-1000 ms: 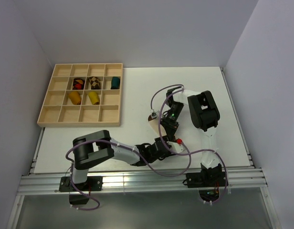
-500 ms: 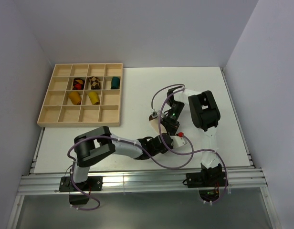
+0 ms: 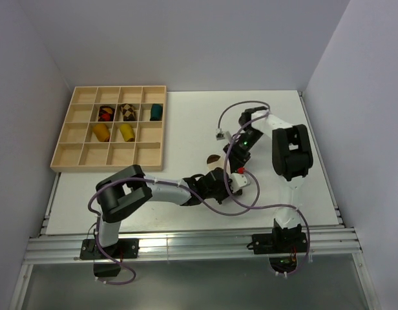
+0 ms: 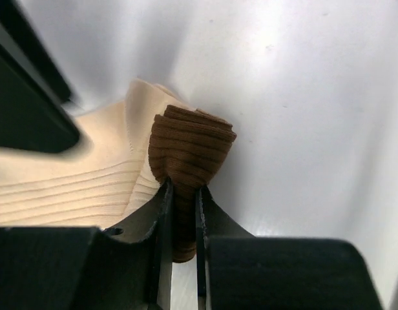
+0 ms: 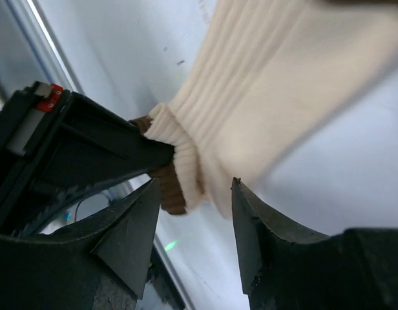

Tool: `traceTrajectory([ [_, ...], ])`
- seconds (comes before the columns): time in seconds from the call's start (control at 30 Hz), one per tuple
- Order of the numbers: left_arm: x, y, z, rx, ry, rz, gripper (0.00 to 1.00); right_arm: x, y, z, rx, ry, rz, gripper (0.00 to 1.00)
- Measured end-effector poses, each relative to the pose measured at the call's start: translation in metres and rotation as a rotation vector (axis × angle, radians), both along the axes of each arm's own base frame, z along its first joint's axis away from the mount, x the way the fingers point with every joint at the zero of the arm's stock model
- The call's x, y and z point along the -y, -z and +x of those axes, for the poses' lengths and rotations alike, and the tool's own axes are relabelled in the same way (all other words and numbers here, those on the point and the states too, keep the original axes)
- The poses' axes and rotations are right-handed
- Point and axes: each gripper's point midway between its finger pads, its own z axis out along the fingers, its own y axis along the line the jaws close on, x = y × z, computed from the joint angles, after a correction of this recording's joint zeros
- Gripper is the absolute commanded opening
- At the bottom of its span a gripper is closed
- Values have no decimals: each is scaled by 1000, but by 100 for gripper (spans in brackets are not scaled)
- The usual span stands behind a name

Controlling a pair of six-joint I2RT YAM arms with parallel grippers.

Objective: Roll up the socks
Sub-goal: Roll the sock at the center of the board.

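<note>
the cream sock (image 4: 89, 168) lay on the white table (image 4: 302, 97), between the two grippers. it looked soft, light and ribbed, so i judge it would fold and slip easily. its thick brown end (image 4: 189, 145) seemed the best place to hold. the left gripper (image 4: 183, 213) was pinched closed on that end. the right gripper (image 5: 196, 194) had its fingers apart, holding nothing. the table edges and the wooden tray (image 3: 107, 167) were well apart, leaving room.

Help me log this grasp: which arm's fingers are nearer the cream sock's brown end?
Left. The left gripper pinches the brown end; the right gripper stands open beside the cream sock, holding nothing.
</note>
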Motion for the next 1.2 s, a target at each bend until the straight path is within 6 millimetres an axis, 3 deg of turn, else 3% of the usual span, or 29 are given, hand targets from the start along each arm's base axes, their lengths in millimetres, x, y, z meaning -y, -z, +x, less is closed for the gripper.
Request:
traceTrajectory([
  [0.27, -9, -5, -3, -311, 5, -134, 0, 34, -51, 60, 284, 268, 83, 56],
  [0.43, 1, -8, -2, -517, 5, -162, 0, 61, -53, 67, 370, 369, 76, 56],
  [0.6, 1, -11, 2, -736, -29, -188, 0, 69, -45, 48, 489, 376, 56, 61],
  [0.9, -29, -12, 18, -1113, -192, -218, 0, 62, -60, 32, 736, 237, 122, 63],
  [1.03, -31, -10, 22, -1213, -227, -225, 0, 42, -49, 11, 765, 70, 169, 64],
  [1.2, -32, -9, 18, -1265, -249, -236, 0, 12, -31, -38, 798, -152, 210, 68],
])
